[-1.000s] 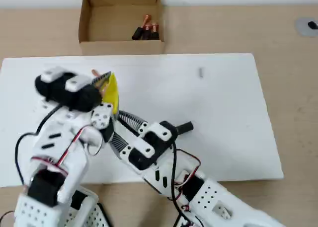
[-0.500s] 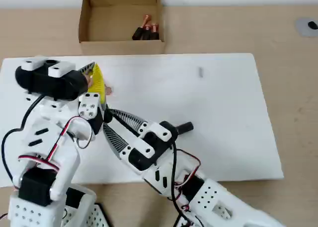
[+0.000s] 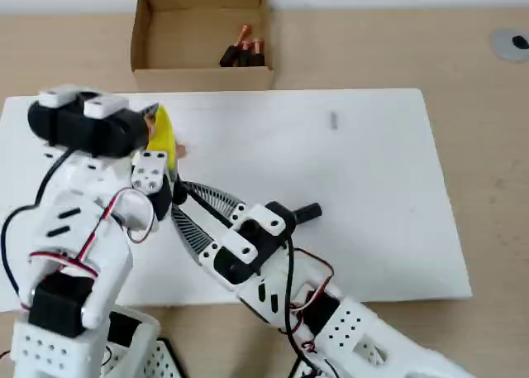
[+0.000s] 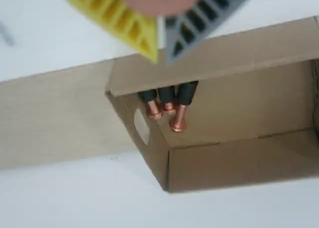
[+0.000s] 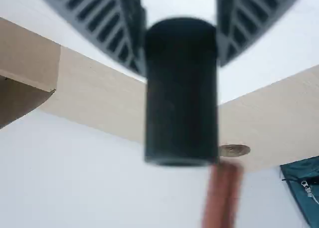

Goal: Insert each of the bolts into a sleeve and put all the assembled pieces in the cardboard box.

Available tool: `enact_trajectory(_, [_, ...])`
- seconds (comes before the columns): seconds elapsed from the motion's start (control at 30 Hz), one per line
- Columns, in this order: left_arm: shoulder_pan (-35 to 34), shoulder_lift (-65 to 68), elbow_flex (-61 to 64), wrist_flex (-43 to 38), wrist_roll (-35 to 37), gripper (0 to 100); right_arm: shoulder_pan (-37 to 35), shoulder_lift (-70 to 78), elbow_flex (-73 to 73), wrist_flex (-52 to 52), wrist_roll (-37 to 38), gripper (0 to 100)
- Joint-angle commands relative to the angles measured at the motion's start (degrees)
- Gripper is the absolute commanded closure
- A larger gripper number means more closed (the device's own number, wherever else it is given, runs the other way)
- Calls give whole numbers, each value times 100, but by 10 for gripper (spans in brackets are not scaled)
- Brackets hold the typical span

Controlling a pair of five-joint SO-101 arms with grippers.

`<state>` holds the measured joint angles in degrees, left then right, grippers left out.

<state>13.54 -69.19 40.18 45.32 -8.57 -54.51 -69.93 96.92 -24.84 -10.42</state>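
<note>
**High view, with both wrist views.** The left gripper, with one yellow and one grey finger, stands at the centre left of the high view. It is over the white sheet, near the front wall of the cardboard box. Its fingers are closed on a copper bolt. In the left wrist view the bolt is a blurred copper patch pinched between fingertips that nearly meet. The right gripper comes in from the lower right of the high view toward the left one. Its two grey ribbed fingers are clamped on the sides of a black sleeve, parted only by the sleeve's width. In the right wrist view the bolt's shaft lies just beside the sleeve's far end, a little off its axis; whether the two touch cannot be told. The cardboard box sits open on the wooden tabletop at the upper left of the high view, against the sheet's far edge. Three assembled pieces lie side by side near its right wall, copper ends toward the top of the frame.
</note>
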Motion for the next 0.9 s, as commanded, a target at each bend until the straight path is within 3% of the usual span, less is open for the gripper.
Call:
enact_trajectory(0.0, [-88,514,-747,-26,-26,995,-4,-154,13,-149,44,988])
enact_trajectory(0.43, [-53,1736,-2127,607,484,995,4,-154,13,-114,211,988])
enact_trajectory(0.87, [-79,1745,-2233,1275,949,995,4,-154,13,-114,202,988])
